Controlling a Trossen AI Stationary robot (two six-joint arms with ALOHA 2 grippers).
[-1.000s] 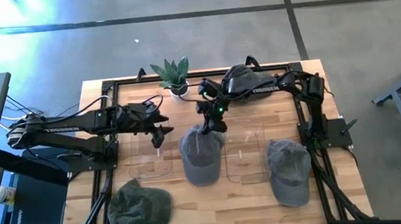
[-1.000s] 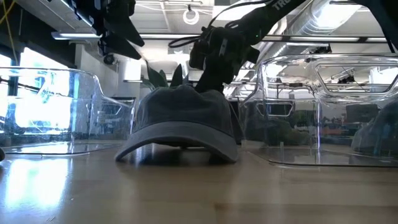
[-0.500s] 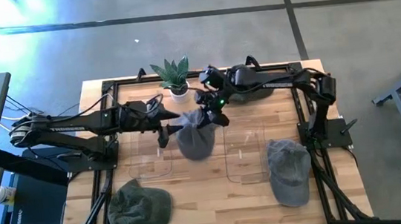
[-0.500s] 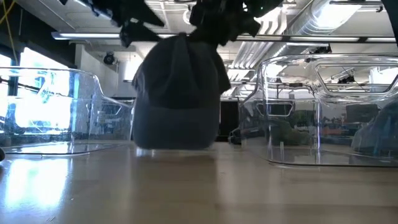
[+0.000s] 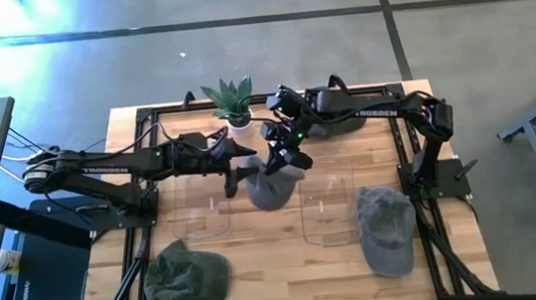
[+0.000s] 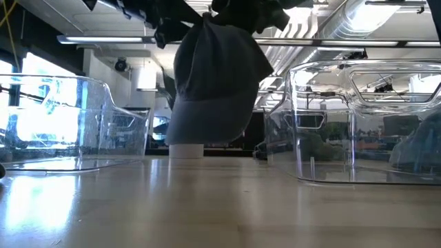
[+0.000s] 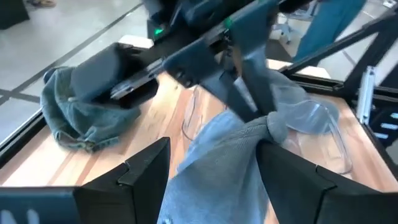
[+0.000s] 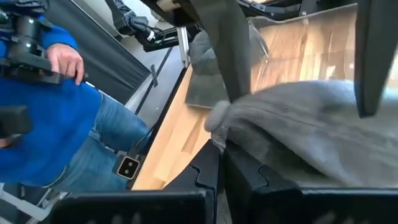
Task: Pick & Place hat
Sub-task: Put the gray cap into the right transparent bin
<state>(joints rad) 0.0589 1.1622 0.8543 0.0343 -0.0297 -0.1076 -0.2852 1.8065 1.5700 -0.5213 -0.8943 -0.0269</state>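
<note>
A grey cap (image 5: 270, 185) hangs from my right gripper (image 5: 283, 151) over the middle of the table, clear of the wood in the low view (image 6: 213, 76), brim end lowest. My right gripper (image 8: 222, 158) is shut on it. My left gripper (image 5: 243, 173) has reached in from the table's left and is open. In the left wrist view its fingers (image 7: 146, 171) stand on either side of the hanging cap (image 7: 230, 162). My right gripper pinches a bunched fold of the cap's crown (image 8: 217, 121) between its two fingers, at the cap's upper end (image 7: 268, 127). It comes from above, slanting in from the table's far right. The cap is lifted clear and hangs slack below. My left gripper: I cannot tell whether its fingers touch the cap.
Two clear plastic domes stand on the table (image 5: 200, 212) (image 5: 329, 208), also in the low view (image 6: 351, 124). A green hat (image 5: 187, 278) lies near left, a grey one (image 5: 386, 227) near right, a dark one (image 5: 328, 104) at the far edge beside a potted plant (image 5: 231, 99). A person in blue (image 8: 56, 118) stands beside the table.
My right gripper has risen and drawn back a little toward the far edge, pulling the cap up by its crown. The cap lay flat on the table; it now hangs clear. My left gripper has moved toward the table's right, up to the cap.
</note>
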